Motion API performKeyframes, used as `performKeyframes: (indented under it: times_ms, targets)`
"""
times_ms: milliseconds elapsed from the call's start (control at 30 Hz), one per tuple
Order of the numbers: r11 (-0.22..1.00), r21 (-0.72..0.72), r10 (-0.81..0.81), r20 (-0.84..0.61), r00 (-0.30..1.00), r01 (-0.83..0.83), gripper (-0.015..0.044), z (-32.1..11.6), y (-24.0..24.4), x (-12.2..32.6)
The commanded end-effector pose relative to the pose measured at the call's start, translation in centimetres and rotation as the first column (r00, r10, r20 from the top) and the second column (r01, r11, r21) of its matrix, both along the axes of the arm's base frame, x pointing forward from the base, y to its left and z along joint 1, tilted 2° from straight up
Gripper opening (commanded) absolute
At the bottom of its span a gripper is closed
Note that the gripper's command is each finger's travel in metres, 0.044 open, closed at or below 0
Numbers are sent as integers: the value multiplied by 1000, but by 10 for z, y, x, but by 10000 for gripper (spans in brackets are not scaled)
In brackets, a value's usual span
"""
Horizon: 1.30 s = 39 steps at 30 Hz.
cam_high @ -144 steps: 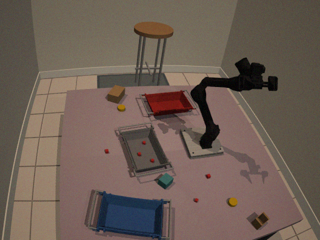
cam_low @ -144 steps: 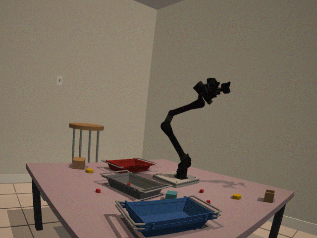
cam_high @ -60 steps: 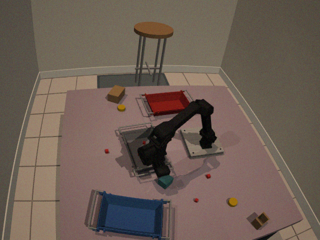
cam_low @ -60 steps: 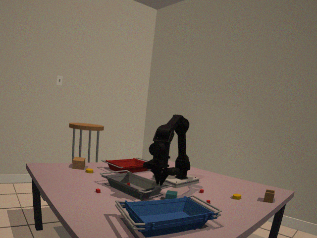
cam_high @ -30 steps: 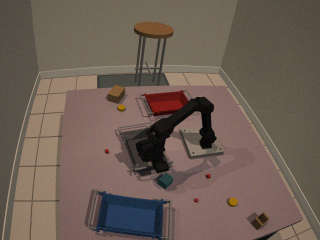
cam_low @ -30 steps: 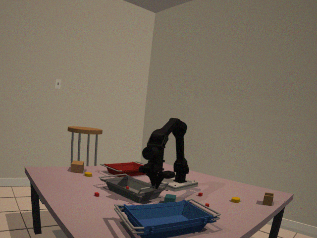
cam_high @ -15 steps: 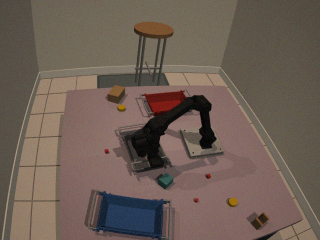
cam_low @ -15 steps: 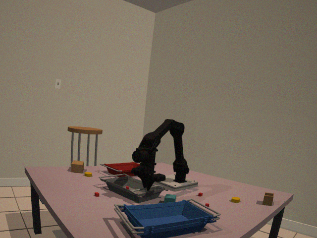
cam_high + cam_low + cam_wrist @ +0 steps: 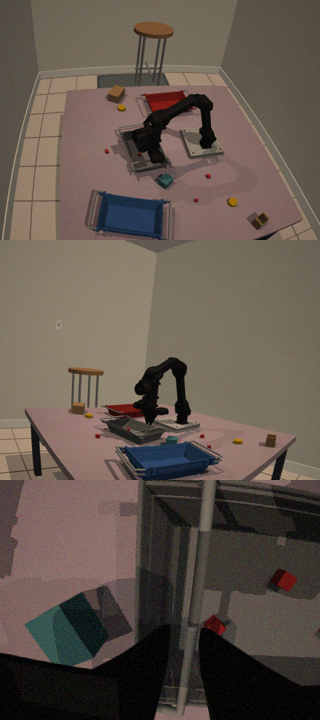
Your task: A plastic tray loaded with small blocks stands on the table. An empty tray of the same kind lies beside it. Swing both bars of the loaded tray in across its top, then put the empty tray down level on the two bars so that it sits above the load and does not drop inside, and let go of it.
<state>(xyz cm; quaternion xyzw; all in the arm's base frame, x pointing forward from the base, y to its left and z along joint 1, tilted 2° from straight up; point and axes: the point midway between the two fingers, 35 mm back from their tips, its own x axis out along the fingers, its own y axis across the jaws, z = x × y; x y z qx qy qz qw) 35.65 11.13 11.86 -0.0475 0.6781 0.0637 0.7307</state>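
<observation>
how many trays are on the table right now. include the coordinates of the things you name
3: a grey tray (image 9: pixel 132 152) (image 9: pixel 140 440) (image 9: pixel 260 625) in the middle, a red tray (image 9: pixel 160 104) (image 9: pixel 124 409) towards the stool (image 9: pixel 153 28) (image 9: pixel 85 371), and a blue tray (image 9: pixel 129 217) (image 9: pixel 168 472) farthest from it.

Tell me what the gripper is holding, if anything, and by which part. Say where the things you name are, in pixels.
Nothing is held: a bar (image 9: pixel 140 162) (image 9: pixel 147 429) (image 9: pixel 200 570) of the gray tray (image 9: pixel 128 152) (image 9: pixel 124 434) (image 9: pixel 145 555) runs between the fingers (image 9: pixel 148 418) in the wrist view, with a gap either side.

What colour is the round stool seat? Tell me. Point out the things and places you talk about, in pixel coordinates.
Orange-brown; the stool seat (image 9: pixel 153 28) (image 9: pixel 85 371) shows best in the top view.
</observation>
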Motion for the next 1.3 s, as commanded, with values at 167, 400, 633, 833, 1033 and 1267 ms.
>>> performKeyframes:
  times_ms: [167, 400, 633, 833, 1033, 1267]
  targets:
    - [1000, -2, -1, -6, 1000, 1, 80, -3, 0, 0]
    - [1000, -2, -1, -6, 1000, 1, 80, -3, 0, 0]
    - [1000, -2, -1, -6, 1000, 1, 80, -3, 0, 0]
    - [1000, -2, -1, -6, 1000, 1, 80, 23, 0, 0]
    - [1000, -2, 0, -7, 1000, 0, 80, 84, -4, -9]
    - [1000, -19, -22, 1, 1000, 22, 80, 38, -89, 35]
